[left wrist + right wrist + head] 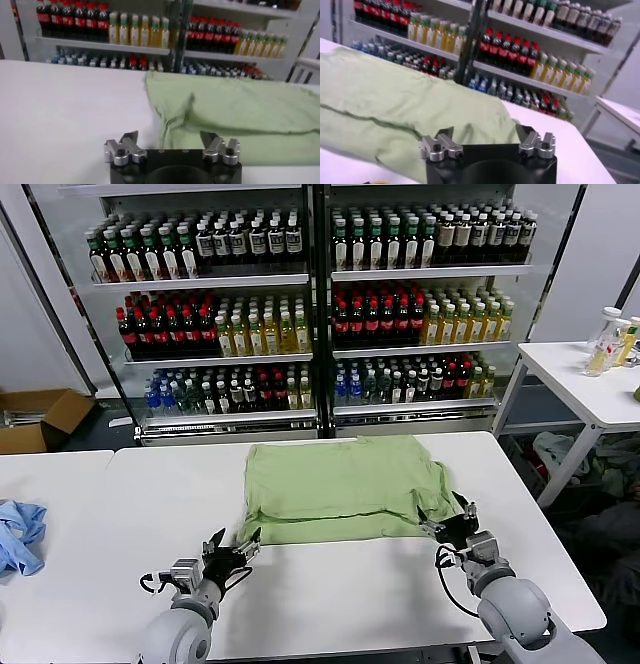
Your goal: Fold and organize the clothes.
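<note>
I count two bottle shelving units (310, 304) behind white table (330, 584). One green shirt (340, 489) folded at table's far-centre. One blue cloth (20, 534) far to shirt's left. Left gripper (232, 549) and right gripper (448, 522) both released, at shirt's near corners.

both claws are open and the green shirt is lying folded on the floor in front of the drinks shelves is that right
Not quite. The head view shows the green shirt folded on the white table, not the floor. Left claw and right claw are open, as you said.

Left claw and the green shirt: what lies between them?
Nothing separates the left claw from the green shirt's near-left corner, seen in the head view.
</note>
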`<action>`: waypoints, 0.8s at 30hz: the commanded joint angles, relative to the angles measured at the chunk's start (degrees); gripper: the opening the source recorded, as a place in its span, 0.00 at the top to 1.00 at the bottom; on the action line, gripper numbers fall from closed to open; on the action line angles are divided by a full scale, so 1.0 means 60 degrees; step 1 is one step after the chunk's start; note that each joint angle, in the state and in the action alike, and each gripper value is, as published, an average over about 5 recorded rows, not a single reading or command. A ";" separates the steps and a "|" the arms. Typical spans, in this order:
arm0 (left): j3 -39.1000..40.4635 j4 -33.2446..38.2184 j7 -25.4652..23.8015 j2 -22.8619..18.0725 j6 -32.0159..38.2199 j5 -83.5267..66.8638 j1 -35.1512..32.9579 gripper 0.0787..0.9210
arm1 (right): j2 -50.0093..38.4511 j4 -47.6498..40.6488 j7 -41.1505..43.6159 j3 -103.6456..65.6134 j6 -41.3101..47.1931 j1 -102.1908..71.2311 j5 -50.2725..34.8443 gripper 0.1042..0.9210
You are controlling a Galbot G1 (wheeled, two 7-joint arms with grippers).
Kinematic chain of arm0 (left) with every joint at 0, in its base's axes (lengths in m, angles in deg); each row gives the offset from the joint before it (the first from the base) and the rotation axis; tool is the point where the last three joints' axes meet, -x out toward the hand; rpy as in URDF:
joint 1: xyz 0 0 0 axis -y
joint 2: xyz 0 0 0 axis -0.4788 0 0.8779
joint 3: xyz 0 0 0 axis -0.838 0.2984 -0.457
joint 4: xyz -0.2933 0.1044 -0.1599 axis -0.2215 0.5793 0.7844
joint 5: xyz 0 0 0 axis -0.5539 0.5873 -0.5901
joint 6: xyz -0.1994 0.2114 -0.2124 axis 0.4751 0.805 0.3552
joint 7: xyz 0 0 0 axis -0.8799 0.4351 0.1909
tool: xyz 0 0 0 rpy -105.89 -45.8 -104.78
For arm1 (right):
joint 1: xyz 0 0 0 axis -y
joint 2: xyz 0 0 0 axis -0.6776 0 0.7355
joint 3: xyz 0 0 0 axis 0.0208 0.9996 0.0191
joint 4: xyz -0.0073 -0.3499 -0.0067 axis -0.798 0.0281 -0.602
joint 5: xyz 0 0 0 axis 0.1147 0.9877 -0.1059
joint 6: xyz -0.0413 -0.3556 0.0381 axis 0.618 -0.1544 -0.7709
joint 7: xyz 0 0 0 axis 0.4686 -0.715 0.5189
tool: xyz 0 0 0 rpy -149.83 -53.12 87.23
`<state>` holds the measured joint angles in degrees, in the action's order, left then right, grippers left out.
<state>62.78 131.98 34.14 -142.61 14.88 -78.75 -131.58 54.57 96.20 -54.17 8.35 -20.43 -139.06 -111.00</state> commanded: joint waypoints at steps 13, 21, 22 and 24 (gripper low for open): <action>0.0114 -0.0619 0.0094 0.0113 -0.0161 -0.0322 0.0322 0.34 | 0.0436 -0.0715 -0.0087 -0.0057 0.1100 0.0081 -0.1535 0.41; 0.0081 -0.0414 -0.0254 0.0208 -0.0209 -0.1123 0.0132 0.61 | 0.0415 -0.0494 -0.0033 -0.0051 0.1070 -0.0069 -0.1531 0.70; 0.0068 -0.0379 -0.0321 0.0217 -0.0227 -0.1283 0.0114 0.65 | 0.0404 -0.0434 -0.0017 -0.0065 0.1064 -0.0104 -0.1534 0.73; 0.0024 -0.0291 -0.0434 0.0234 -0.0271 -0.1597 0.0073 0.72 | 0.0373 -0.0309 0.0014 -0.0100 0.1052 -0.0171 -0.1552 0.80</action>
<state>63.25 129.60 33.42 -141.32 14.01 -82.24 -130.81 56.48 93.92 -54.10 7.58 -15.08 -139.61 -119.17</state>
